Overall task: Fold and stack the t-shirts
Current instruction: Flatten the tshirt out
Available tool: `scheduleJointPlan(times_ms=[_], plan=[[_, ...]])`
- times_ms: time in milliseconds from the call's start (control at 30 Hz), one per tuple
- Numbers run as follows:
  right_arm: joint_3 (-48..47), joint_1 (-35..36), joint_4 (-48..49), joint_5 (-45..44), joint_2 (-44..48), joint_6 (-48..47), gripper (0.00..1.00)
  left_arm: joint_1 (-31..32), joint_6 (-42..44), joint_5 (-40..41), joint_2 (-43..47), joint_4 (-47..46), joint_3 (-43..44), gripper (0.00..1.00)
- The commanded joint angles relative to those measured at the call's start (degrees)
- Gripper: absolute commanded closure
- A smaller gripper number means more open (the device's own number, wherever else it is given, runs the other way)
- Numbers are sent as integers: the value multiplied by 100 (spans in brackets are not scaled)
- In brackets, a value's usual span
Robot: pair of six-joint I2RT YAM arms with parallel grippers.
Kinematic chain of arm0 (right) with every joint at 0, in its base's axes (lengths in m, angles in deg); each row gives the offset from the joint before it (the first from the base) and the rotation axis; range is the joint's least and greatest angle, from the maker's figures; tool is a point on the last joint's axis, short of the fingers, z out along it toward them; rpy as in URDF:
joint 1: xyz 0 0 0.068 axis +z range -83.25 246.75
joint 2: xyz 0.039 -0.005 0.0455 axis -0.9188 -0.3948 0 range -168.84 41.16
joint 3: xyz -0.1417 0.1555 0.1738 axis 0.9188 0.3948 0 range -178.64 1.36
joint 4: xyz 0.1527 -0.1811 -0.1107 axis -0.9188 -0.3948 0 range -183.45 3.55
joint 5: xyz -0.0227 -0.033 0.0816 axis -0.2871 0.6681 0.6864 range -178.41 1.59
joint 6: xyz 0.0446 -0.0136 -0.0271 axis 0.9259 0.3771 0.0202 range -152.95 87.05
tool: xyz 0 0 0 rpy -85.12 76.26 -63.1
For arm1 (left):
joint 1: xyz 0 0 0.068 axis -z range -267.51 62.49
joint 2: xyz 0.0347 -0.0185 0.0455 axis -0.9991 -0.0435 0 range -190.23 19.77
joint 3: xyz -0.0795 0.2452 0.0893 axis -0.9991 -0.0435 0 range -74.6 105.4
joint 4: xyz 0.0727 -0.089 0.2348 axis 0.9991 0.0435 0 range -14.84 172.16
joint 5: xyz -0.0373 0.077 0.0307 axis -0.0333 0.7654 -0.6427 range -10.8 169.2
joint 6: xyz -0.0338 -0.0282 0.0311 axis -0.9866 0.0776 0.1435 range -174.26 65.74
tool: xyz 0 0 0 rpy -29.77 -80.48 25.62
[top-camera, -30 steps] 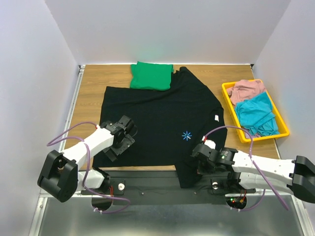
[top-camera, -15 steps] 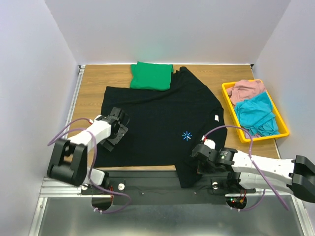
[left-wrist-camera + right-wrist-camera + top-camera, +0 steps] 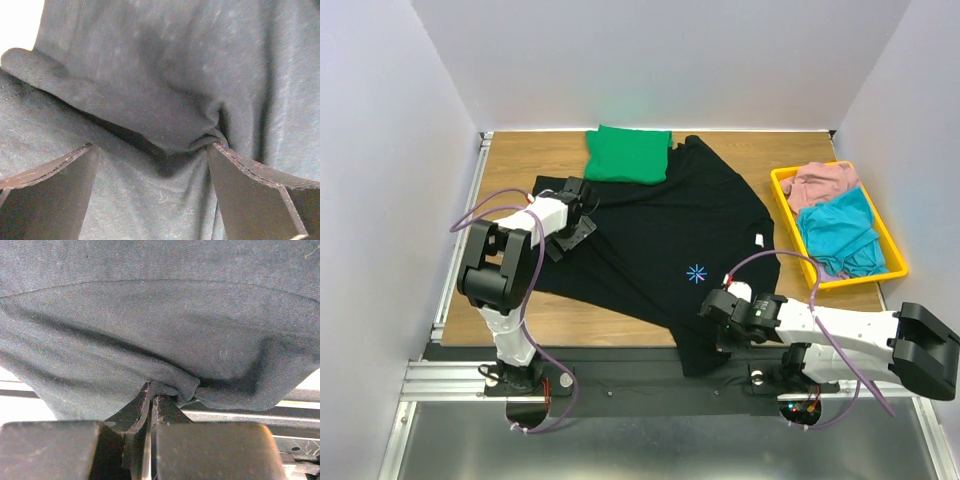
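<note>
Judging the black t-shirt (image 3: 660, 230) limp and light, I'd grip its hems: right jaws pinch the near hem, left jaws spread over a far-left fold.

The right gripper (image 3: 152, 394) has its fingers (image 3: 131, 412) pressed together at the bottom centre, with a small fold of the black t-shirt (image 3: 160, 325) pinched at their tips. The cloth spreads from the pinch and fills nearly everything above, with a deep crease to the right. Pale strips (image 3: 300, 404) show beneath its lower edge on both sides.
</note>
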State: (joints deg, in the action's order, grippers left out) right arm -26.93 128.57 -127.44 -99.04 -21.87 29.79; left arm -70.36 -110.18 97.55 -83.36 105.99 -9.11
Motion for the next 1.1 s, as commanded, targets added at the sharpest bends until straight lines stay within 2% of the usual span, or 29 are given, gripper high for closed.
scheduleJointPlan(times_ms=[0,167,300,500,567,733,833,1000,1067], plan=[[-299,-232,364,-1195,-78,-227,100,-89,-41,89,71,-332,-167,2],[-317,-258,408,-1134,-157,-376,100,-387,-401,485,1285,124,-818,2],[-221,-285,592,-1002,-149,-438,99,-809,-700,634,2478,310,-1809,2],[-194,-302,698,-783,-166,-544,100,-1388,-920,520,3605,344,-2812,2],[-185,-302,715,-756,-166,-587,100,-1451,-1034,608,3773,546,-2937,1],[-194,-311,724,-703,-193,-693,100,-1477,-1052,73,4117,275,-3349,2],[-203,-311,724,-695,-201,-745,100,-1477,-956,-410,4003,47,-3604,2],[-212,-320,733,-712,-175,-790,100,-1460,-1123,-551,3643,-41,-3648,2],[-194,-329,733,-721,-149,-763,100,-1460,-1061,-569,3502,-173,-3684,9]])
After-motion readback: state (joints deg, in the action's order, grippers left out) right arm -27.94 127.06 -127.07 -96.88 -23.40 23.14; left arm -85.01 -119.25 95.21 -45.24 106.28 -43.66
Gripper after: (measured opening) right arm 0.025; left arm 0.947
